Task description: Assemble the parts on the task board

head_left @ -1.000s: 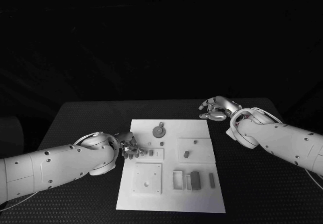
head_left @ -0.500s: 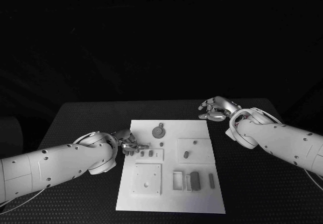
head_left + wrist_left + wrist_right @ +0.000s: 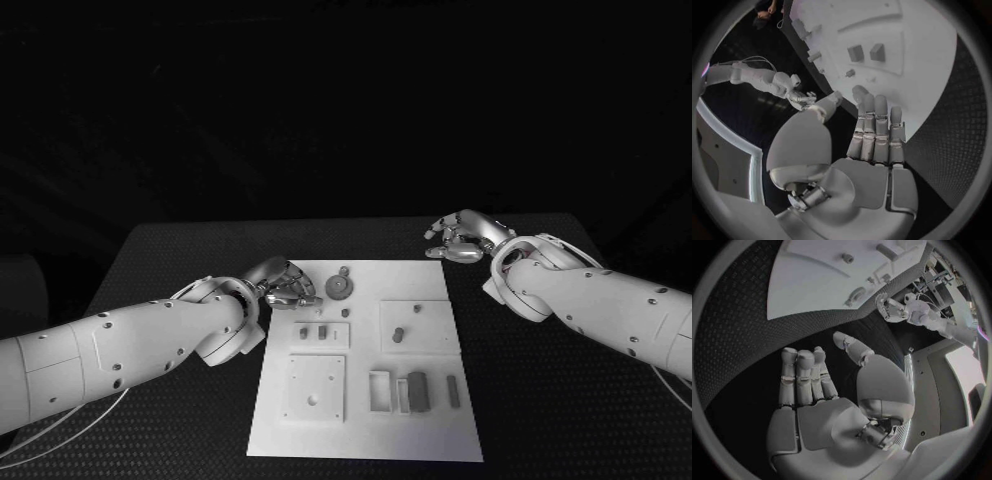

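The white task board [image 3: 368, 425] lies mid-table. On its far part sits a grey round disc part [image 3: 340, 284]. Two small dark pieces [image 3: 398, 331] stand on a raised square plate, and two more [image 3: 323, 330] on a smaller plate at the left. My left hand [image 3: 283, 283] hovers at the board's far left edge, just beside the disc; in the left wrist view its fingers [image 3: 873, 125] lie straight with the thumb apart and nothing held. My right hand [image 3: 464, 237] hangs over the black table beyond the board's far right corner, its fingers [image 3: 804, 375] extended and empty.
A square plate with a hole [image 3: 315, 385] sits at the board's near left. At the near right stand a pale frame [image 3: 381, 388], a dark block [image 3: 418, 388] and a thin bar [image 3: 453, 390]. Black table [image 3: 562, 400] surrounds the board.
My left hand has moved away from the small pieces at the board's left edge, toward the far side, and now sits beside the disc. The right hand has hardly moved.
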You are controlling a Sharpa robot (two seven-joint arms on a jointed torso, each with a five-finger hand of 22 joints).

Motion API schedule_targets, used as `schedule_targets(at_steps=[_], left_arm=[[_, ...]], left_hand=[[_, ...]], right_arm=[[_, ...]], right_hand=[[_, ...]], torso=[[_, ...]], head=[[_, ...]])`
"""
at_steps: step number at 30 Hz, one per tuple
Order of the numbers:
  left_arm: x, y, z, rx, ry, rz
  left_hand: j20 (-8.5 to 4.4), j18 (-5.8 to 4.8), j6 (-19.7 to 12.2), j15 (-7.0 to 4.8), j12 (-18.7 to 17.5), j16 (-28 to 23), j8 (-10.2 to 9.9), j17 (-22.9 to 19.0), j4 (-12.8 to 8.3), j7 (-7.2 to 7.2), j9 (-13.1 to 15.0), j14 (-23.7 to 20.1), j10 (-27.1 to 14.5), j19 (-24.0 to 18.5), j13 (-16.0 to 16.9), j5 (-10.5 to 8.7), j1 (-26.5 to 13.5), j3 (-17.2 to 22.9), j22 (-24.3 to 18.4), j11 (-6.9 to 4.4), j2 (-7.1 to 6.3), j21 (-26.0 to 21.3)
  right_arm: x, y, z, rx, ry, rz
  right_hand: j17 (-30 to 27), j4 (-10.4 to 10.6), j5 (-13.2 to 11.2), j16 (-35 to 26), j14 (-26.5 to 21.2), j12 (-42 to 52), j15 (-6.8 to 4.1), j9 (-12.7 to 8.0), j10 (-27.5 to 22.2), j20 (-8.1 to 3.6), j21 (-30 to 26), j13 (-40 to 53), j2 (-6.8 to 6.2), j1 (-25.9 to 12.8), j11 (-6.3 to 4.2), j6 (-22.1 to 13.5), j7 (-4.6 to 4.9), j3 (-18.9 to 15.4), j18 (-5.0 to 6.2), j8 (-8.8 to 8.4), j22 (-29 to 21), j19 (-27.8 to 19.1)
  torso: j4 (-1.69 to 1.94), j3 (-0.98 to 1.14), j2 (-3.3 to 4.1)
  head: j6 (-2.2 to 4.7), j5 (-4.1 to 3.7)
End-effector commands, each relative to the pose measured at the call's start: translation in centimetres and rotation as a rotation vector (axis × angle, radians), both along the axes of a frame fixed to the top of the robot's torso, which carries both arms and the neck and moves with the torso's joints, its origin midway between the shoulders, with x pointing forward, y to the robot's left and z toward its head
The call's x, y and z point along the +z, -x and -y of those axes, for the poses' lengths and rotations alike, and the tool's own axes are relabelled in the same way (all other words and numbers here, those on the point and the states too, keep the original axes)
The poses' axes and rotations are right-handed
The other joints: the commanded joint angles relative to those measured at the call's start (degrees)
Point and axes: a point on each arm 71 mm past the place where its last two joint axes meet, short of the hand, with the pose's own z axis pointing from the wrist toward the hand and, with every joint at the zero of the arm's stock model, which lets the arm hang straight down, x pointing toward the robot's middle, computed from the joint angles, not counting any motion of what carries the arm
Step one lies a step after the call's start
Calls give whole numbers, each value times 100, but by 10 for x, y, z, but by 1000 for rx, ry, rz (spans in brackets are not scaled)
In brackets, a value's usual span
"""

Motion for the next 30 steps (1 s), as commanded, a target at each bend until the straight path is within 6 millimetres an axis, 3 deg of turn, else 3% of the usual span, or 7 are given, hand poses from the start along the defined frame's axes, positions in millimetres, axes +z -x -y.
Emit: schedule_targets(at_steps=[1,3,5,8,11,12,30], left_arm=[[11,0,18,-166,-38,189],[11,0,27,-222,-79,231],[11,-2,36,-263,-115,269],[11,-4,47,-301,-150,301],[9,-7,55,-316,-171,303],[9,-8,57,-319,-173,300],[-4,-12,79,-395,-364,234]], left_hand=[[-239,-43,29,38,-185,-1,11,13,-543,-3,-30,-11,38,-37,-105,85,366,-19,21,47,146,32],[-212,-43,77,42,-535,-15,22,9,-987,-61,-87,38,129,2,-292,26,517,42,13,106,178,30],[-220,-43,113,25,-862,-36,16,4,-1170,-76,-160,93,296,54,-440,-27,474,108,5,121,175,33],[-252,-43,131,-8,-1106,-18,6,19,-1194,-58,-212,173,387,115,-525,52,491,150,3,134,124,41],[-265,-43,103,-31,-1305,7,-21,42,-1205,-14,-259,220,459,145,-580,704,579,233,9,162,53,42],[-264,-43,94,-32,-1333,10,-25,46,-1200,-15,-266,221,465,147,-585,735,575,231,12,165,49,44],[-266,-43,-52,-7,-1874,78,-86,107,-1078,-6,-359,212,218,157,-710,514,339,124,55,297,-93,60]], right_arm=[[0,0,-1,9,3,-1],[0,0,-2,11,2,0],[0,0,-2,12,1,0],[0,-1,-4,15,-1,1],[-1,-1,-5,16,-6,-1],[-1,-1,-6,17,-8,-1],[0,-1,-8,24,-18,0]], right_hand=[[-7,6,27,21,-36,30,5,-8,-26,5,15,-9,6,-65,5,0,31,-43,80,26,-6,-32],[-7,5,27,21,-36,30,5,-8,-26,5,15,-9,6,-65,5,1,31,-43,80,26,-6,-32],[-7,5,27,21,-37,30,5,-9,-26,5,15,-9,6,-65,5,1,31,-43,80,26,-6,-32],[-8,4,27,20,-39,29,6,-9,-29,5,14,-11,6,-63,5,1,31,-42,80,27,-7,-34],[-60,2,25,-57,-100,-44,15,-13,-69,28,-42,-79,11,-67,10,-5,36,-27,80,30,-34,-103],[-116,5,26,-131,-131,-101,17,-16,-83,47,-84,-136,10,-72,15,-12,41,-17,80,31,-55,-144],[-548,-15,24,-570,-402,-527,76,-25,-274,265,-405,-624,-6,-82,63,-48,81,-2,80,63,-194,-486]], torso=[[-4,-2,4],[-8,-3,7],[-10,-4,10],[-14,-4,12],[-17,-5,15],[-14,-6,14],[-11,-3,13]], head=[[13,-9],[21,-10],[21,-8],[23,-9],[29,-13],[29,-16],[11,-63]])
